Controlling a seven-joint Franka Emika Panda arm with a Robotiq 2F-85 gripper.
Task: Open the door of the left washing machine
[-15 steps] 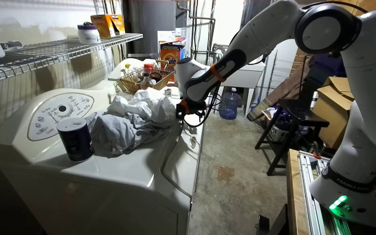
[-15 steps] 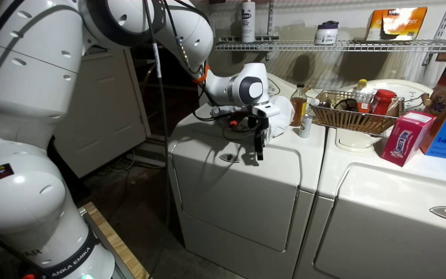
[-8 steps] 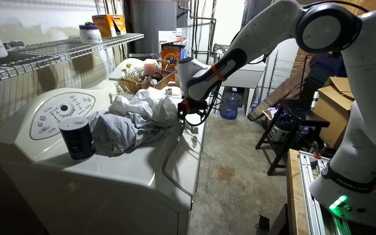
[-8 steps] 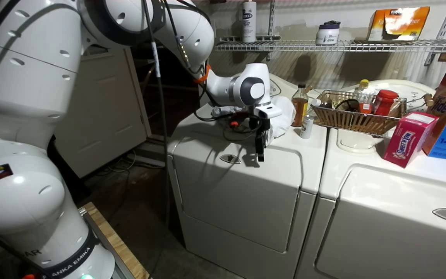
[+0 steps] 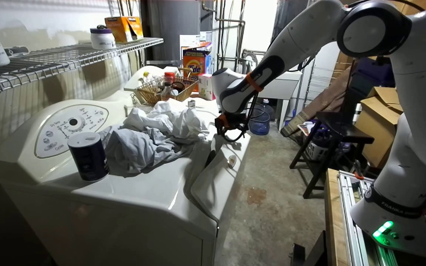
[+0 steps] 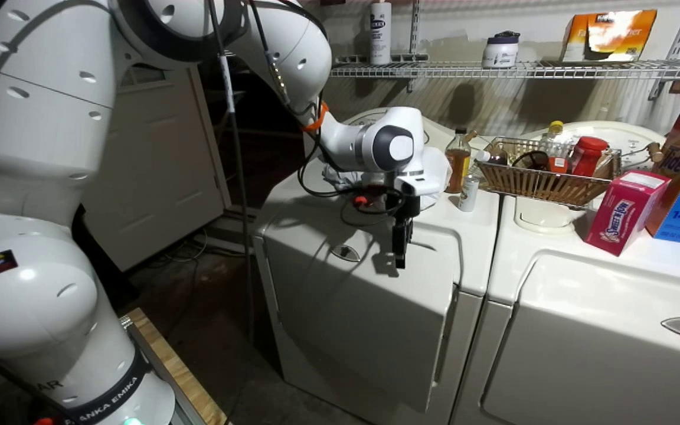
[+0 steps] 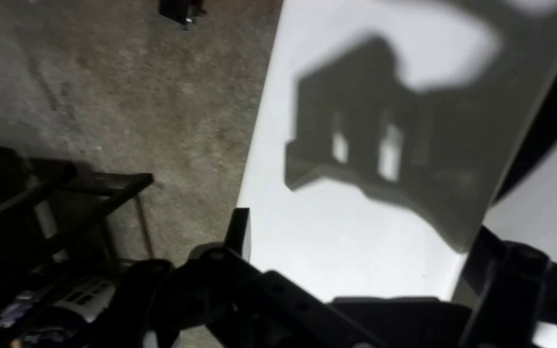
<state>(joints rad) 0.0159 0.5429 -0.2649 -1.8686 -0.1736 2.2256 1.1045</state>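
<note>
Since the earlier frame the door [image 6: 363, 324] has been swung from flush to ajar, and the gripper [image 7: 363, 229] has been carried outward with it. The door is found at the front of the washer [image 5: 124, 188]; a gap is shown along its top and along the side by the second machine [image 6: 600, 348], so the hinge is judged to be opposite.

The fingers [image 7: 237, 227] are spread wide across the door's top, one by its outer face, one at the gap. Nothing is seen to be pinched; whether the pads touch cannot be told, though a hooked pull is suspected.

If a straight pull is made where an arc is called for, the inner finger may be slid along the edge and lost; if the wrist is raised, it may be lifted out altogether. The cable [image 5: 232, 141] looped by the gripper could be snagged on the door, and the laundry [image 5: 150, 146] on the washer could be dragged.

Near the washer's edge by the second machine, amber liquid is held in a tall bottle [image 6: 458, 162]; a can [image 6: 468, 195] is set near it, its contents hidden. At the washer's opposite end a lidded tub [image 5: 88, 157] is stood, its contents hidden too. Beyond the washer, on the second machine, a red-lidded jar [image 6: 588, 158], a yellow-capped bottle [image 6: 555, 144] and things too crowded to name are kept in the basket [image 6: 543, 186].
</note>
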